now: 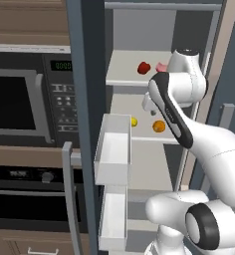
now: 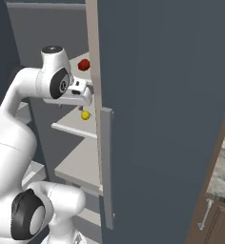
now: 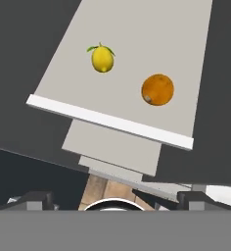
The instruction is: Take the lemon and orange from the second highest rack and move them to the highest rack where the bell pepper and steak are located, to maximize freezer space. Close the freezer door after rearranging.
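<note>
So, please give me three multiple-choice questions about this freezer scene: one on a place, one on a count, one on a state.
1. Where is the lemon?
A. on the shelf with the orange
B. beside the bell pepper
C. in a door bin

2. How many fruits lie on the second highest rack?
A. one
B. two
C. three

3. How is the gripper?
A. shut on the lemon
B. shut on the orange
C. open, holding nothing

Answers: 1 A, both lie on one shelf in the hand view; 2 B, lemon and orange; 3 C, both fruits lie free on the rack.
</note>
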